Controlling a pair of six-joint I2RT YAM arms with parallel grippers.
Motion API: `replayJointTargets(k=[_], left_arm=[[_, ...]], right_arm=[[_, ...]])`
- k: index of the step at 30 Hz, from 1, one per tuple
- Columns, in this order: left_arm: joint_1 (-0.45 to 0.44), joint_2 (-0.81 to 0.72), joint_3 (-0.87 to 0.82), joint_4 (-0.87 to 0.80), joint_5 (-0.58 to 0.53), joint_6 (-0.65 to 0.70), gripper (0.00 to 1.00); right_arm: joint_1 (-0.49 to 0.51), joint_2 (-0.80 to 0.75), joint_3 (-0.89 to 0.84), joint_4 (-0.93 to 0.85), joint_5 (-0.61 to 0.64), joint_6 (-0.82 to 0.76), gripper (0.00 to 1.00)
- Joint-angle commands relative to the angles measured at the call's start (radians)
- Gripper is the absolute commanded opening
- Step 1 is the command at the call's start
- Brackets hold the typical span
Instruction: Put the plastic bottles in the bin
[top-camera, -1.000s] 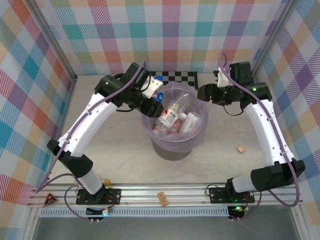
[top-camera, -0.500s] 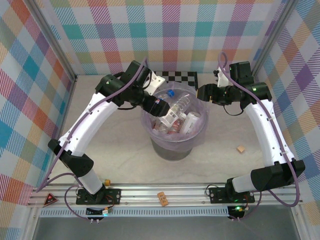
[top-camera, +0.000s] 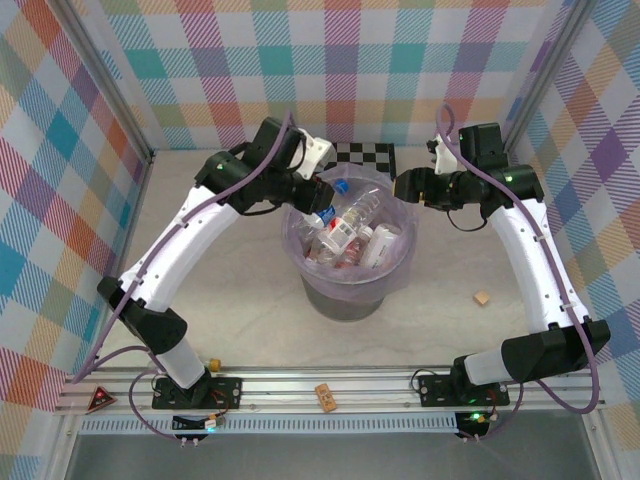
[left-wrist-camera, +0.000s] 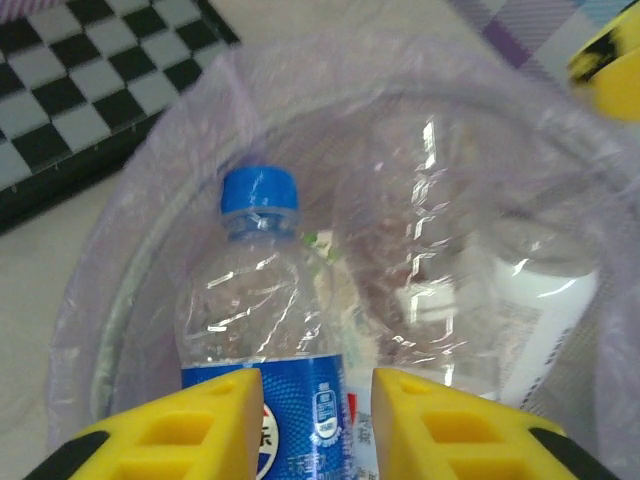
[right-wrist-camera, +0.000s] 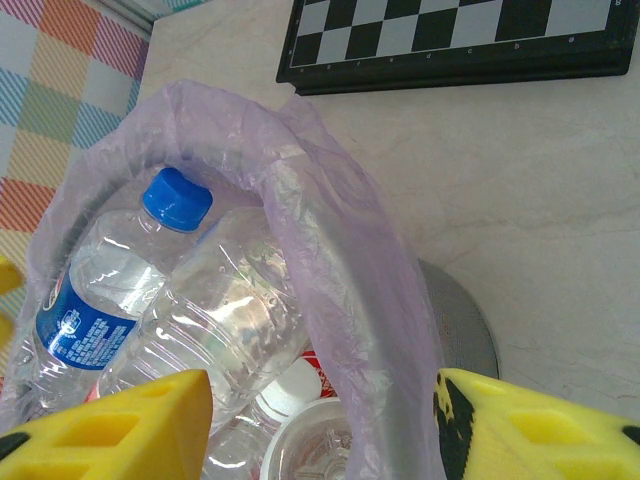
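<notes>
Top view: bin (top-camera: 345, 300) stands mid-surface, just before checkerboard (top-camera: 365, 153) at far edge. Plastic bottles (top-camera: 350, 238) heaped inside. Left tool (top-camera: 314, 202) over bin's left rim, right tool (top-camera: 405, 187) at right rim. Tan block (top-camera: 482, 298) alone toward right edge.

Left wrist: left tool (left-wrist-camera: 318, 385) clenched to narrow gap, gripping nothing. Blue-capped bottle (left-wrist-camera: 262, 300) lies below it inside bin (left-wrist-camera: 110, 300), cap toward checkerboard.

Right wrist: right tool (right-wrist-camera: 322, 385) spread wide, empty, above bin's rim. Blue-capped bottle (right-wrist-camera: 110, 280) leans inside.
</notes>
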Motion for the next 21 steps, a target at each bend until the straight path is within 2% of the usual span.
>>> replayJointTargets(k=[1,8,13,16,20,21], left_arm=[[-0.022,0.015,-0.092,0.018,-0.020,-0.021,0.30],[-0.036,0.002,-0.245,0.098,-0.017,-0.087,0.25],[-0.035,-0.004,-0.225,0.114,-0.019,-0.094,0.26],[-0.036,-0.014,-0.195,0.116,-0.029,-0.093,0.35],[-0.036,-0.037,-0.150,0.127,-0.054,-0.094,0.53],[-0.035,-0.043,-0.137,0.127,-0.058,-0.095,0.54]], right_arm=[[0.006,-0.023,0.000,0.004,-0.003,0.001,0.61],[0.005,-0.017,-0.004,0.012,-0.010,0.003,0.61],[0.005,-0.021,-0.003,0.009,-0.010,0.001,0.61],[0.005,-0.023,-0.006,0.010,-0.009,0.001,0.61],[0.006,-0.023,-0.003,0.011,-0.010,0.001,0.61],[0.006,-0.021,0.000,0.011,-0.010,-0.002,0.61]])
